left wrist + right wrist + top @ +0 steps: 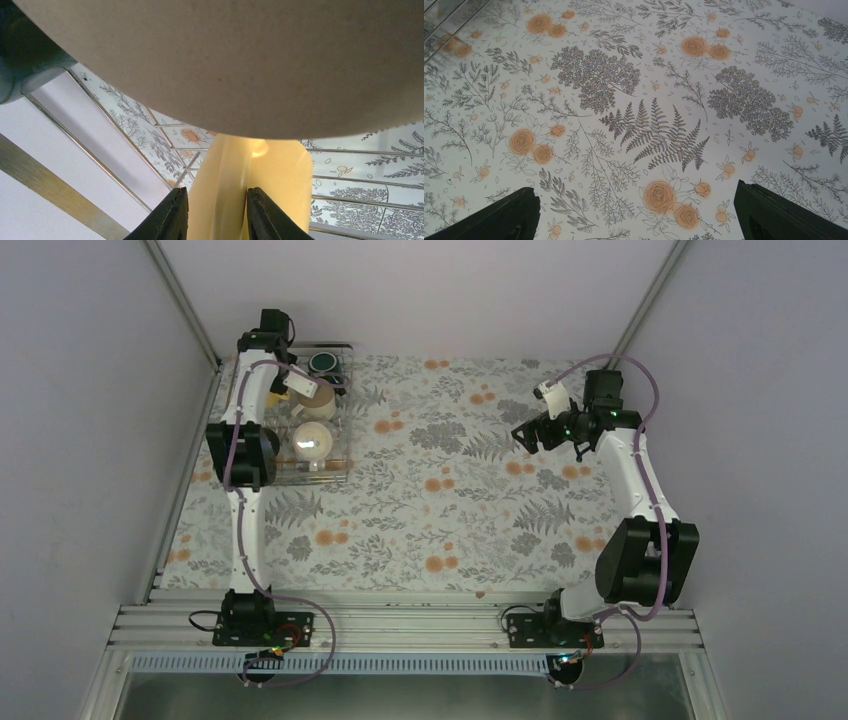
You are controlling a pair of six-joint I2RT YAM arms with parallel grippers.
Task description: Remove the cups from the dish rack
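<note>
Yellow cup (280, 185): clamped between left jaws
Right jaws: open, idle
Next: probably lift clear of dish rack (349, 430)

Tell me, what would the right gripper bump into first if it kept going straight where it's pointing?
The flowery tablecloth, most likely. The right gripper points down at bare cloth with its fingers wide apart, and nothing shows in between. How far off the cloth is, I cannot tell.

Overhead, whole table (450, 500); left wrist close among cups (280, 175); right wrist low over it
</note>
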